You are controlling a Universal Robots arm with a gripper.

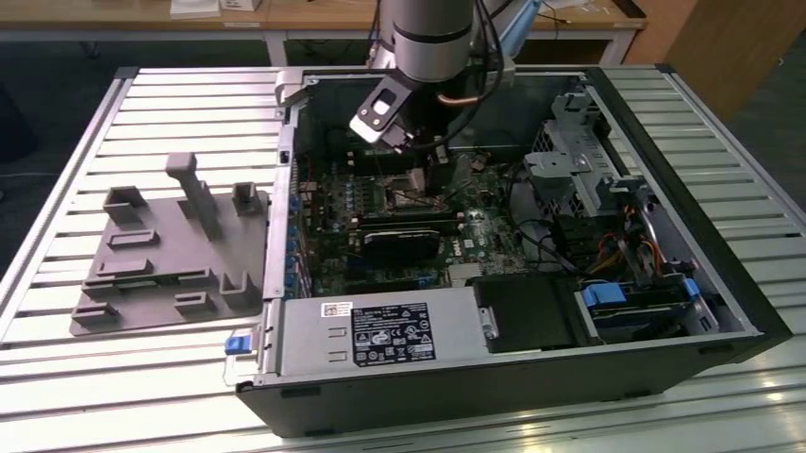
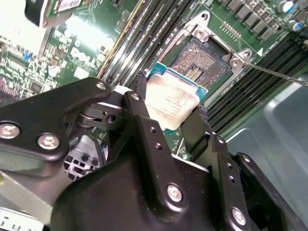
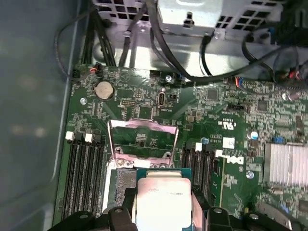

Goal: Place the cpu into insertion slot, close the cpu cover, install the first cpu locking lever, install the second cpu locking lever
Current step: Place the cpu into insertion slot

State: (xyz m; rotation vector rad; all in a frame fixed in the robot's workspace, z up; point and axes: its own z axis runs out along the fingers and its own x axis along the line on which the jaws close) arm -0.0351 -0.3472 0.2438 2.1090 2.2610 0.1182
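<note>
One small square silver-grey cpu (image 2: 174, 103) is clamped between the two fingers of your black gripper (image 2: 171, 100), over the edge of one dark square insertion slot (image 2: 204, 60). One silvery framed cpu cover (image 3: 142, 124) stands flipped open.

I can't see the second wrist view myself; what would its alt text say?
Two black fingers grip the cpu, a pale silver square chip, by opposite edges, holding it at the edge of the open insertion slot in the green circuit board. Long dark memory slots run beside it.

black label (image 1: 393, 335) on power supply (image 1: 309, 347), print illegible
</note>
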